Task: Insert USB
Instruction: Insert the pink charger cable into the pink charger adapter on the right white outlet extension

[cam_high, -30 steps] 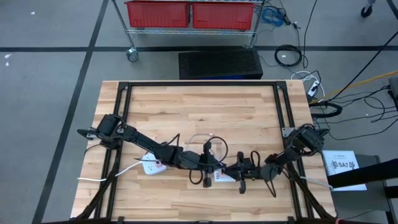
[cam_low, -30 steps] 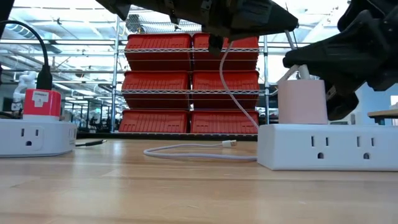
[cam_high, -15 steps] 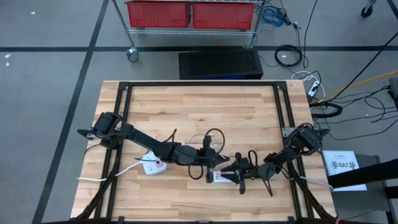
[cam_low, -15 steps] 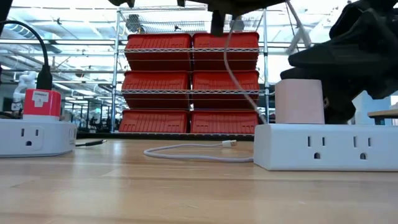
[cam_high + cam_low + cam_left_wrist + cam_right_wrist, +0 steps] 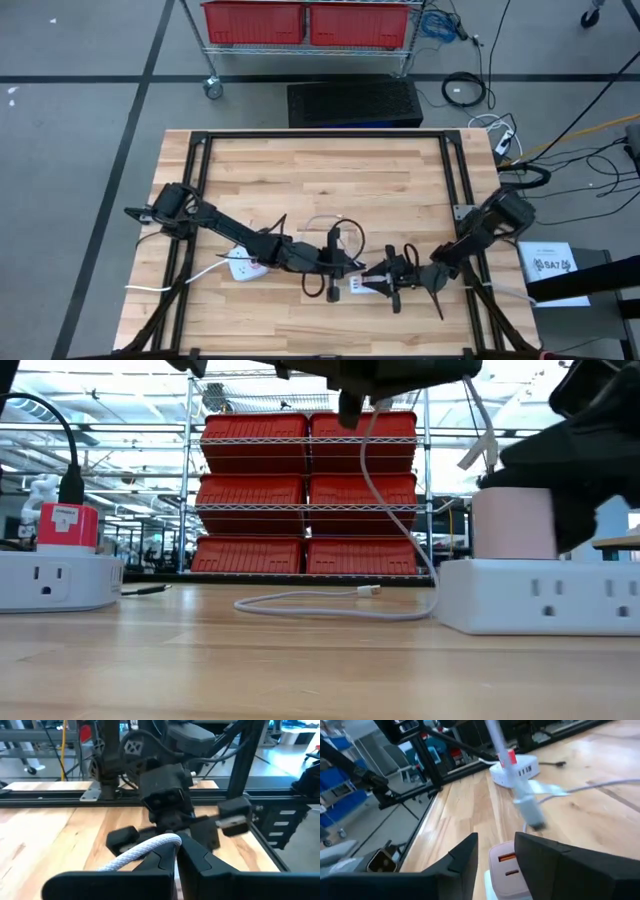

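White cable point(image 5: 142, 851) sits clamped in my left gripper point(image 5: 176, 854), plug end hanging just short of the pink charger point(image 5: 509, 867). Right gripper point(image 5: 495, 851) stands parted near that charger on the power strip point(image 5: 540, 595). Cable looks light and floppy; I judge a hold close behind the stiff plug steers best.

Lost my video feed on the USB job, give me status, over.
Left gripper shut on white cable, above the table. Right gripper part open near pink charger on white power strip. USB not inserted. Nothing blocking.
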Robot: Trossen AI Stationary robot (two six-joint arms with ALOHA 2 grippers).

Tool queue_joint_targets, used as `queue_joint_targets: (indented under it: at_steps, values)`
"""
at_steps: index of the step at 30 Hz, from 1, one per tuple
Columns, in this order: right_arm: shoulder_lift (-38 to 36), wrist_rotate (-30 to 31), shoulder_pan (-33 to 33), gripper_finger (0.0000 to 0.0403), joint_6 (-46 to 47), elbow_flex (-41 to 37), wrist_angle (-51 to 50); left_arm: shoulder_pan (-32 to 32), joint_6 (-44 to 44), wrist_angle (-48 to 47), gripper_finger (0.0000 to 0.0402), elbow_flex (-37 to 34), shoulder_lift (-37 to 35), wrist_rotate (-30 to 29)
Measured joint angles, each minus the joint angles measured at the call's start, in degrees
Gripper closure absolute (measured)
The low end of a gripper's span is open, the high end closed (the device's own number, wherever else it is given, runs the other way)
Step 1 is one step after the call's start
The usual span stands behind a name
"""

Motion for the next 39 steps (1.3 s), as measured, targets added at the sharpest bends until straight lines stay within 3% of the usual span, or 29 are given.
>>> queue_joint_targets:
  at_steps: [9, 15, 20, 26, 29, 33, 39]
  values:
    - [-16.0, 1.4, 1.3, 0.0279, 2.1, -0.4, -25.2, -0.1, 0.0, 0.0, 0.0394, -0.1, -0.1, 1.2]
    - [-22.2, 1.6, 0.9, 0.0279, 1.8, -0.4, -29.7, -0.1, 0.0, 0.1, 0.0394, -0.1, -0.4, 1.3]
    - [-23.5, 1.9, 0.9, 0.0279, -1.2, 2.5, -32.5, -0.1, 0.0, 0.0, 0.0394, -0.1, -0.4, 1.3]
    - [-23.3, 7.2, 0.9, 0.0279, -0.8, 12.8, -51.9, -0.1, 0.0, 0.6, 0.0394, -0.1, -0.4, 1.1]
    - [-23.2, 7.6, 0.5, 0.0282, -0.9, 16.1, -56.4, -0.1, 0.0, 0.6, 0.0394, -0.2, -0.4, 1.0]
    - [-21.9, 7.5, 0.4, 0.0310, -2.9, 17.9, -56.4, 0.0, 0.0, 0.6, 0.0394, -0.2, -0.4, 0.7]
    - [-18.4, 8.7, 0.2, 0.0394, -1.3, 18.7, -56.5, 0.0, 0.2, 0.6, 0.0394, -0.2, -0.4, 0.0]
